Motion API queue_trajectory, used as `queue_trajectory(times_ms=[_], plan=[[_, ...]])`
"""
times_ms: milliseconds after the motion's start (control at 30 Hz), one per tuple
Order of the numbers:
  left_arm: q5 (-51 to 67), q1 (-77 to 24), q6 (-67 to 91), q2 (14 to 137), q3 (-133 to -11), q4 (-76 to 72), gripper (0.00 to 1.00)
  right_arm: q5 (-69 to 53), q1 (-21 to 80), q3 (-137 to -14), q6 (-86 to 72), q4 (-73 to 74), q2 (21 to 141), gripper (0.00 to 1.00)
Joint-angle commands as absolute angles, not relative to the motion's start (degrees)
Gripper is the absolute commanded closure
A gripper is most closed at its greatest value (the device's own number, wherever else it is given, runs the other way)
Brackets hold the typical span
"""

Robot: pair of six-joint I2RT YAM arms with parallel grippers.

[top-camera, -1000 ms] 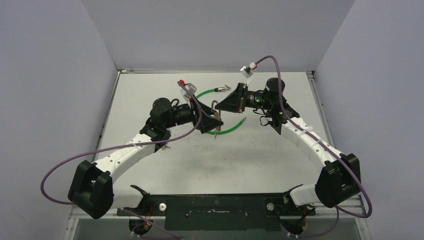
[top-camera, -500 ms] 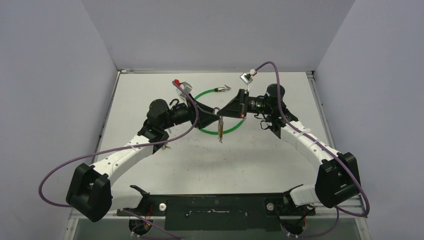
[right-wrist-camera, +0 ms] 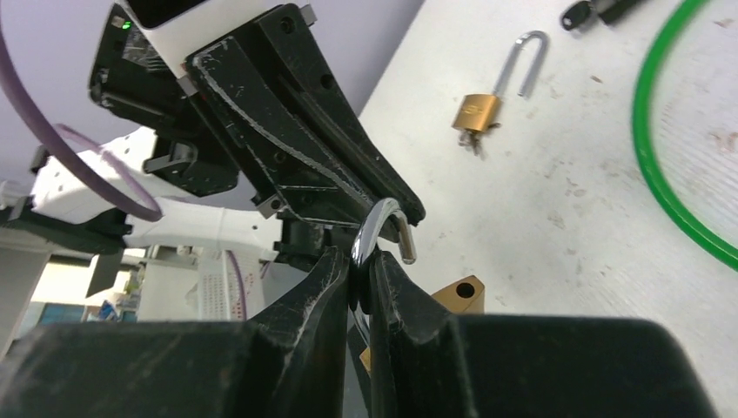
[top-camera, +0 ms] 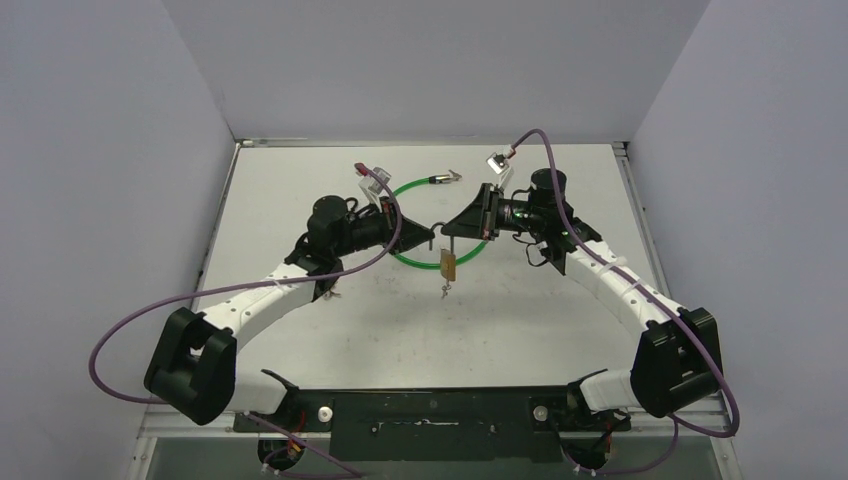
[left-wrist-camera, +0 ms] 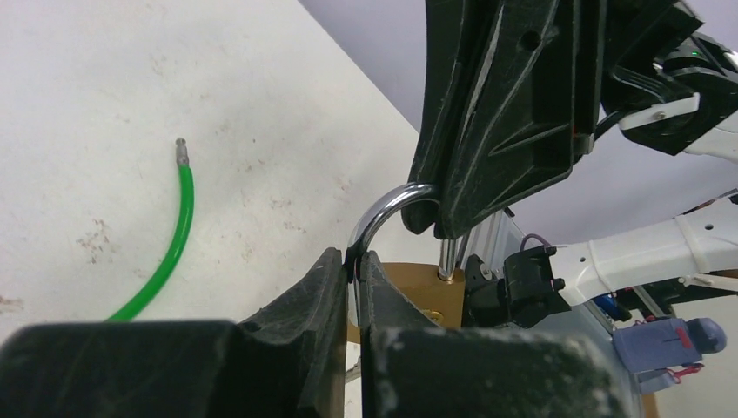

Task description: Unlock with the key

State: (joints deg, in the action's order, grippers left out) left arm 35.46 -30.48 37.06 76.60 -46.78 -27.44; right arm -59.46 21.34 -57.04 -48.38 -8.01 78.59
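Observation:
A brass padlock [top-camera: 448, 264] hangs in the air at mid-table between both arms, with a key [top-camera: 443, 290] dangling under it. My left gripper [top-camera: 428, 238] [left-wrist-camera: 357, 259] is shut on the silver shackle [left-wrist-camera: 390, 205], with the brass body [left-wrist-camera: 426, 292] just behind its fingers. My right gripper [top-camera: 450, 232] [right-wrist-camera: 361, 261] is shut on the same shackle [right-wrist-camera: 380, 222] from the other side. In the right wrist view the shackle's free end [right-wrist-camera: 407, 252] is out of the body [right-wrist-camera: 461, 294], whose hole is visible.
A green cable loop [top-camera: 408, 186] lies on the table under the grippers, its metal end [top-camera: 447, 178] toward the back. A second brass padlock [right-wrist-camera: 477, 111] with its shackle open lies on the table. Grey walls enclose the table on three sides.
My left gripper has gone from wide open to shut on the shackle. The padlock now hangs straight down between the two grippers. Both arms shifted slightly.

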Motion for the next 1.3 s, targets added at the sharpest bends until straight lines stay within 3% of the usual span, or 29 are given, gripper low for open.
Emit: queue_trajectory(times_ms=[0,567,1267], plan=[[42.9,-32.2,43.4,76.7,-50.0,-35.3,1.0,-46.7,20.7,-58.1,-39.6,1.8,78.9,1.0],[40.9,-41.1,50.4,94.3,-53.5,-33.1,1.0,-34.2,20.1,-49.5,-31.1,14.7,78.5,1.0],[35.5,-38.9,51.8,99.0,-48.9,-31.2,1.0,-32.9,25.0,-46.4,-32.3,1.9,92.9,1.0]])
